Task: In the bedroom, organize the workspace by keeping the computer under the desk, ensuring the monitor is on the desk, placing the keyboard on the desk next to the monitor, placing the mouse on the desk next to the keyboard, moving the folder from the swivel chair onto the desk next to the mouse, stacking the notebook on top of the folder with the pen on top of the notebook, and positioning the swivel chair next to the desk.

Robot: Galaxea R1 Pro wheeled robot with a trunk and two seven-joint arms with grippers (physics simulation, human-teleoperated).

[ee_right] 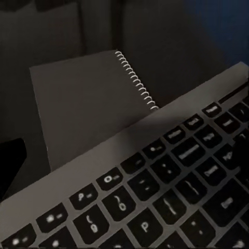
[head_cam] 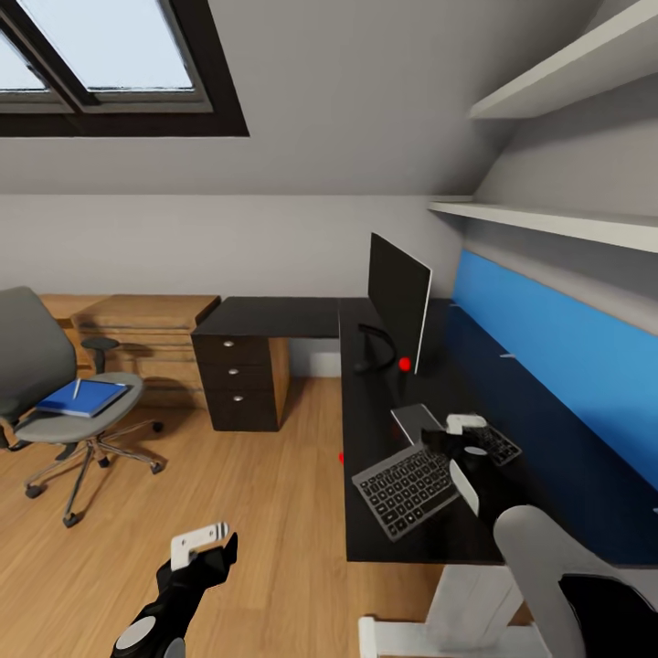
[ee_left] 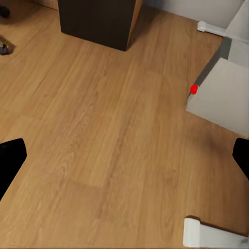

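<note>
Black desk [head_cam: 302, 315] carries the keyboard [head_cam: 407, 484] beside a spiral notebook [head_cam: 416, 420], the right gripper [head_cam: 466, 437] over its far edge, grip unclear, so I'd slide it gently toward the monitor [head_cam: 399, 297], sparing the notebook.

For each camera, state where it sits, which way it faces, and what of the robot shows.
Head view: up high, facing forward-down at the desk; both arms show.
Left wrist view: on the left arm, facing the wood floor; dark fingers at the edges.
Right wrist view: on the right arm, close above the keyboard and notebook.
Head and right wrist views share both.
</note>
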